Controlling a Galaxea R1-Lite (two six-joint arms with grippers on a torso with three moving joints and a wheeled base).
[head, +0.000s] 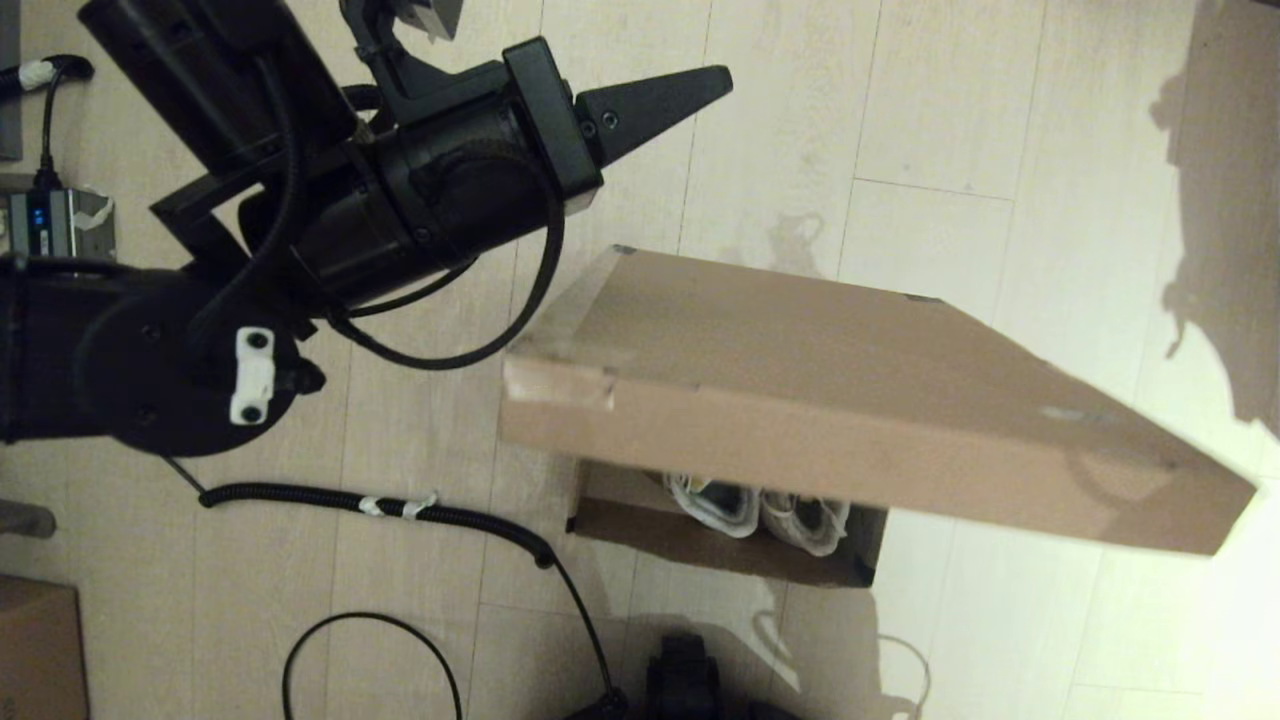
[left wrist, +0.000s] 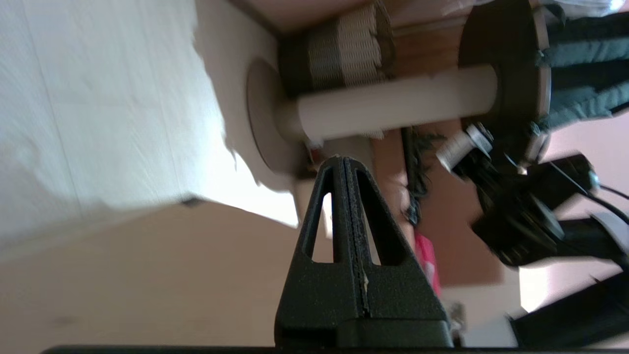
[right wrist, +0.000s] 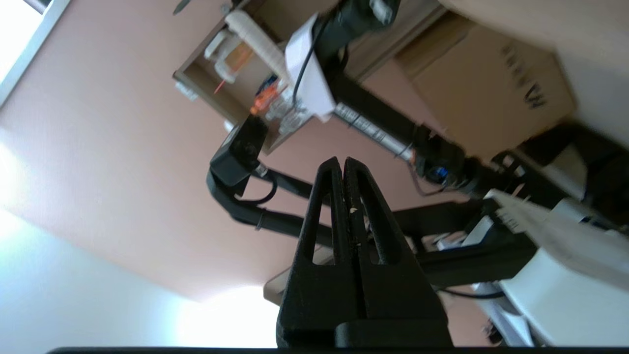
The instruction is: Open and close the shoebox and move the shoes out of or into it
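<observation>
The shoebox (head: 700, 545) stands on the floor with its hinged brown lid (head: 800, 350) raised and tilted, covering most of the opening. Black tape shows on the lid's far corners. The white shoes (head: 760, 510) lie side by side inside the box, only their ends showing under the lid's front edge. My left gripper (head: 715, 80) hovers shut and empty above and slightly to the right of the lid's far left corner; in the left wrist view the left gripper (left wrist: 342, 160) has the lid (left wrist: 123, 275) below it. My right gripper (right wrist: 342, 161) is shut on nothing, pointing about level out at the room, and is hidden in the head view.
A coiled black cable (head: 450, 515) and a cable loop (head: 370, 660) lie on the wooden floor left of the box. A smaller brown box (head: 35, 650) sits at the bottom left corner. A grey device (head: 50, 225) is at the left edge.
</observation>
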